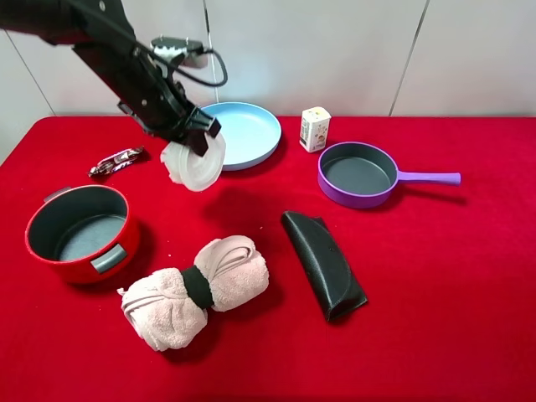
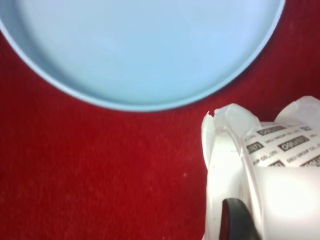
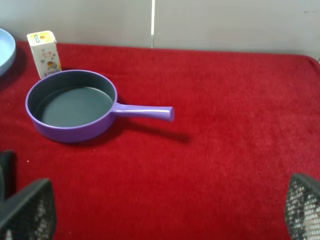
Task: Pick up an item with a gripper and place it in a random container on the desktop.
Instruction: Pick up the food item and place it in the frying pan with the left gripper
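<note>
My left gripper point(image 1: 198, 139) is shut on the white roll of tape and holds it tilted above the red cloth, just left of the light blue plate point(image 1: 244, 132). In the left wrist view the roll point(image 2: 260, 170) fills the corner with one black fingertip point(image 2: 239, 220) against it, and the plate point(image 2: 145, 45) lies beyond. The purple frying pan point(image 1: 358, 173) stands empty at the right, handle pointing right; it also shows in the right wrist view point(image 3: 70, 106). My right gripper point(image 3: 165, 220) is open and empty, back from the pan.
A red pot point(image 1: 79, 233) stands at the left, a rolled pink towel point(image 1: 197, 289) at the front and a black case point(image 1: 324, 263) in the middle. A small white carton point(image 1: 315, 128) stands behind the pan. A wrapped item point(image 1: 117, 159) lies at the far left.
</note>
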Controlling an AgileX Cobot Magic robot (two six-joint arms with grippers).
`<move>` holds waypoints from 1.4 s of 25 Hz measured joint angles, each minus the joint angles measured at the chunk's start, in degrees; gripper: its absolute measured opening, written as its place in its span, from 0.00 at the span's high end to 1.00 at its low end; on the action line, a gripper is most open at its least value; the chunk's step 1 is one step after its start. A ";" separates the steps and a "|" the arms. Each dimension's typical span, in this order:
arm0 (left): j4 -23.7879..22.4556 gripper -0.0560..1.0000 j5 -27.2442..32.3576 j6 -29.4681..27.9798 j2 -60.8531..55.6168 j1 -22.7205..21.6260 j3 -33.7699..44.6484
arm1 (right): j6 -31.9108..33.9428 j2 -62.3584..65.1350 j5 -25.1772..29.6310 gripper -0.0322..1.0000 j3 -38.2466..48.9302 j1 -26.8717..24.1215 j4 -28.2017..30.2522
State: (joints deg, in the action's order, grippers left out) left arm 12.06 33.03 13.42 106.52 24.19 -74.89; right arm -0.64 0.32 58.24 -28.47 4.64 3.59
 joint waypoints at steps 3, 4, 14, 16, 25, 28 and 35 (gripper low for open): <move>-0.07 0.63 1.96 0.20 0.00 1.04 -3.00 | 0.00 0.00 0.00 0.30 0.00 0.00 0.00; -0.07 0.63 2.31 0.31 0.00 1.53 -3.94 | 0.00 0.00 0.00 0.30 0.00 0.00 0.00; -0.07 0.63 5.11 1.31 1.84 6.77 -12.71 | 0.00 0.00 0.00 0.30 0.00 0.00 0.00; -0.07 0.63 6.28 1.72 3.89 8.33 -15.69 | 0.00 0.00 0.00 0.30 0.00 0.00 0.00; -0.43 0.63 10.52 4.39 14.38 14.46 -32.56 | 0.00 0.00 0.00 0.30 0.00 0.00 0.00; -2.25 0.63 10.75 5.01 17.75 16.42 -37.49 | 0.00 0.00 0.00 0.30 0.00 0.00 0.00; -6.31 0.63 11.11 8.52 23.72 19.90 -45.43 | 0.00 0.00 0.00 0.30 0.00 0.00 0.00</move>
State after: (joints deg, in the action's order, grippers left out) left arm 5.75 44.14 21.93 130.23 44.09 -120.32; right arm -0.64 0.32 58.24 -28.47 4.64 3.59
